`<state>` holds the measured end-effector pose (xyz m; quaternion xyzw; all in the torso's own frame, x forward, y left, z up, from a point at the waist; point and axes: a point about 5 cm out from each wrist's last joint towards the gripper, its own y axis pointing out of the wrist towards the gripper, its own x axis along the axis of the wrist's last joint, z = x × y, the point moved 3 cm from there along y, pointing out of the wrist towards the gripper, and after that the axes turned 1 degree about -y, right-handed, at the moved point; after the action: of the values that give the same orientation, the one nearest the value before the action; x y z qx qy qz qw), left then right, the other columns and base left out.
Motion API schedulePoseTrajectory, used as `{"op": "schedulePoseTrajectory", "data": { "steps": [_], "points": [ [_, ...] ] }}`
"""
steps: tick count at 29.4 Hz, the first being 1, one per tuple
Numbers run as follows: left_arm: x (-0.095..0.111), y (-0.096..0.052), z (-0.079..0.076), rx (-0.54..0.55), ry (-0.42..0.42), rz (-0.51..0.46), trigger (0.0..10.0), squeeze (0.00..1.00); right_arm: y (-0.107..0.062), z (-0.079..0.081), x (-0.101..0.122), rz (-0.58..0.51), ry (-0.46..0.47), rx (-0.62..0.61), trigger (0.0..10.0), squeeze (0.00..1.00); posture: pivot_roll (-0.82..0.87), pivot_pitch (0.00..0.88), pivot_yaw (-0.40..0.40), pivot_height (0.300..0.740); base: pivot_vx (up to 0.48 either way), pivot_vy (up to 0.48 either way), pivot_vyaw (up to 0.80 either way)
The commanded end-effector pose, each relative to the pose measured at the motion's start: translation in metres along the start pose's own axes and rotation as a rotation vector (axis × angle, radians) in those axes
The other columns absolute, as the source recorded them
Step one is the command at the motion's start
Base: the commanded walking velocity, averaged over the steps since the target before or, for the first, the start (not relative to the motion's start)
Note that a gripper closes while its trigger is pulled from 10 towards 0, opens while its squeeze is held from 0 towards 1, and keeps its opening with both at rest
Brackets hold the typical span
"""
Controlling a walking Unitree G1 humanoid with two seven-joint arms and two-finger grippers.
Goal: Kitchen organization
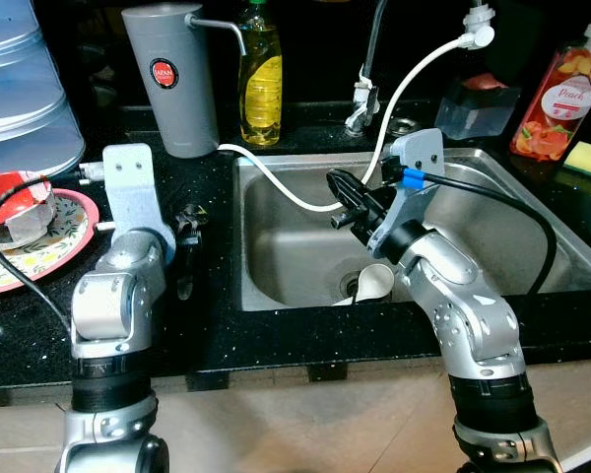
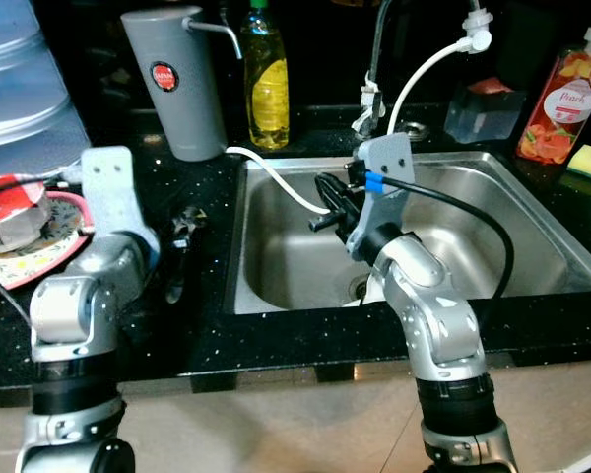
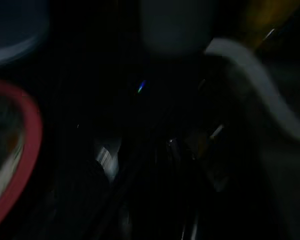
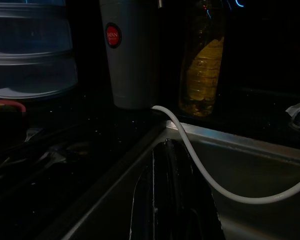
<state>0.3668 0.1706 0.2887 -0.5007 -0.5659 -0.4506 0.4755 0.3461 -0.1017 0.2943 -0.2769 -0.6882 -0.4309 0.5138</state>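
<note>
A humanoid robot stands at a black speckled countertop (image 1: 217, 325), its right gripper (image 1: 343, 200) raised over the steel sink (image 1: 286, 246), fingers pressed together and holding nothing. A white ladle (image 1: 374, 283) lies on its side near the sink drain, below that gripper. A white hose (image 1: 276, 182) curves across the basin from a grey water dispenser (image 1: 170, 79), which stands beside a bottle of yellow dish soap (image 1: 260, 84). The left gripper (image 1: 187, 232) rests on the counter left of the sink; whether its fingers are apart or closed cannot be told. A red-rimmed plate (image 1: 49, 246) sits at far left.
</note>
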Motion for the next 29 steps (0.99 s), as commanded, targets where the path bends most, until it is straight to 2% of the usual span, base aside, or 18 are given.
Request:
{"op": "schedulePoseTrajectory", "data": {
  "steps": [1,3,5,6,7,9,10,11,13,16,19,20,24,29],
  "points": [
    [0.026,-0.005,-0.014,-0.095,-0.040,-0.102,10.0,0.00,0.000,-0.001,-0.002,0.003,0.001,-0.002,10.0,0.00,-0.04,0.091,0.033,0.740,0.000,0.000,0.00],
    [0.025,-0.002,-0.018,-0.121,-0.054,-0.077,10.0,0.00,0.000,-0.001,-0.001,0.002,0.000,-0.002,10.0,0.00,-0.04,0.091,0.033,0.740,0.000,0.000,0.00],
    [0.018,0.000,-0.017,-0.112,-0.033,-0.042,10.0,0.00,0.000,-0.001,-0.001,0.001,0.001,-0.004,10.0,0.00,-0.04,0.091,0.033,0.740,0.000,0.000,0.00],
    [0.013,0.002,-0.015,-0.086,0.025,-0.031,10.0,0.00,0.000,-0.002,0.000,0.000,-0.002,-0.008,10.0,0.00,-0.05,0.095,0.038,0.740,0.000,0.000,0.00],
    [0.012,0.002,-0.014,-0.081,0.039,-0.031,10.0,0.00,-0.001,-0.002,0.000,0.000,-0.003,-0.009,10.0,0.00,-0.05,0.095,0.038,0.740,0.000,0.000,0.00],
    [0.006,0.006,-0.002,-0.006,0.071,-0.008,10.0,0.00,-0.002,-0.002,0.000,-0.001,-0.004,-0.010,10.0,0.00,-0.05,0.097,0.039,0.740,0.000,0.000,0.00],
    [0.005,0.007,0.005,0.026,0.109,-0.005,10.0,0.36,-0.002,-0.002,0.001,-0.002,-0.004,-0.009,10.0,0.00,-0.05,0.099,0.038,0.740,0.000,0.000,0.00],
    [0.003,0.009,0.011,0.056,0.114,0.009,10.0,1.00,-0.002,-0.002,0.001,-0.001,-0.004,-0.009,10.0,0.00,-0.05,0.099,0.038,0.740,0.000,0.000,0.00],
    [-0.007,0.008,0.013,0.054,0.088,0.078,10.0,1.00,-0.003,-0.001,-0.001,0.004,-0.002,-0.007,10.0,0.00,-0.05,0.101,0.035,0.740,0.000,0.000,0.00],
    [-0.024,0.002,0.005,0.033,0.054,0.167,10.0,1.00,-0.002,-0.001,-0.001,0.006,-0.001,-0.006,10.0,0.00,-0.04,0.104,0.035,0.740,0.000,0.000,0.00],
    [-0.040,-0.012,-0.007,0.032,0.096,0.196,10.0,1.00,-0.001,-0.001,-0.001,0.004,0.002,-0.004,10.0,0.00,-0.04,0.107,0.033,0.740,0.000,0.000,0.00],
    [-0.044,-0.016,-0.011,0.024,0.121,0.193,10.0,0.00,-0.001,0.000,-0.002,0.007,0.003,-0.004,10.0,0.00,-0.04,0.110,0.032,0.740,0.000,0.000,0.00],
    [-0.050,-0.017,-0.013,0.025,0.124,0.214,10.0,0.00,-0.001,0.001,-0.003,0.010,0.007,0.000,10.0,0.00,-0.03,0.111,0.030,0.740,0.000,0.000,0.00],
    [-0.050,-0.014,-0.002,0.080,0.119,0.224,10.0,0.00,-0.001,0.000,-0.003,0.009,0.007,-0.001,10.0,0.00,-0.03,0.111,0.030,0.740,0.000,0.000,0.00]
  ]
}}
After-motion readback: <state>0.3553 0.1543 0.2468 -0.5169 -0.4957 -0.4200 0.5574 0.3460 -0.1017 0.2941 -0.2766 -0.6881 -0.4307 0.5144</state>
